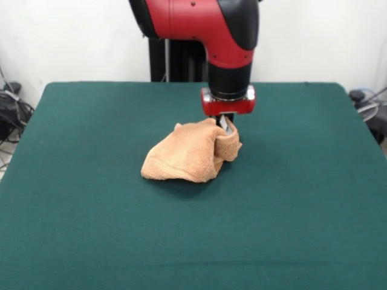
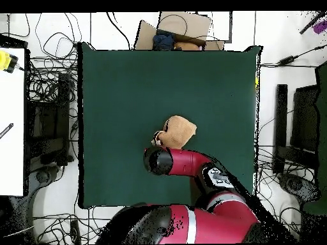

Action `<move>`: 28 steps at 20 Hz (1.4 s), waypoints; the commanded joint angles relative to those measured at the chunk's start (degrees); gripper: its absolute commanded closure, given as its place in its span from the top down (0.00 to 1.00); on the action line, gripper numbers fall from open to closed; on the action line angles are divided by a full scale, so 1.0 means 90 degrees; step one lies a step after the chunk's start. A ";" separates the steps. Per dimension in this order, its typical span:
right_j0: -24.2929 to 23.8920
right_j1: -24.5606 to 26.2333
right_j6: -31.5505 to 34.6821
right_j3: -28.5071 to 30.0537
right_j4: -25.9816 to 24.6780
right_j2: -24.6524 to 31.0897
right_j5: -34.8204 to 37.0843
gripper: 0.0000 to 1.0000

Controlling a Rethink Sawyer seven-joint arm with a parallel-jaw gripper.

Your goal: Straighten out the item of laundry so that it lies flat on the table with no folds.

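The item of laundry (image 1: 184, 157), a light orange-tan terry towel, lies bunched in a crumpled heap near the middle of the dark green table (image 1: 91, 211). Its right corner is drawn up off the cloth. My gripper (image 1: 225, 125) comes straight down onto that raised corner, and the towel wraps around the fingers, so it looks shut on the fabric. From overhead the towel (image 2: 180, 129) shows as a small folded lump on the table (image 2: 115, 96). The arm's wrist (image 2: 159, 159) covers the gripper and the towel's nearest edge there.
The green top reaches well past the towel on every side. Off the table, tangled cables (image 2: 51, 127) lie on the floor, with a cardboard box (image 2: 175, 32) at one edge, a white surface (image 2: 9, 115) at one side and black equipment (image 2: 300, 127) at the other.
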 commanded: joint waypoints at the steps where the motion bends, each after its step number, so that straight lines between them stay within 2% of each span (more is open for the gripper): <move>1: 0.0029 0.0431 0.0204 -0.0523 -0.0119 0.0895 0.0416 0.00; 9: -0.0160 0.0263 0.0181 -0.0352 0.0085 0.1096 0.0997 0.00; 12: -0.0024 0.0002 0.0321 -0.0288 0.0214 0.1017 0.1412 0.00; 17: 0.0679 -0.0602 0.0590 -0.0375 0.0122 0.0501 0.1844 0.00; 28: 0.0617 -0.0945 0.0509 -0.0340 0.0194 0.0609 0.2312 0.00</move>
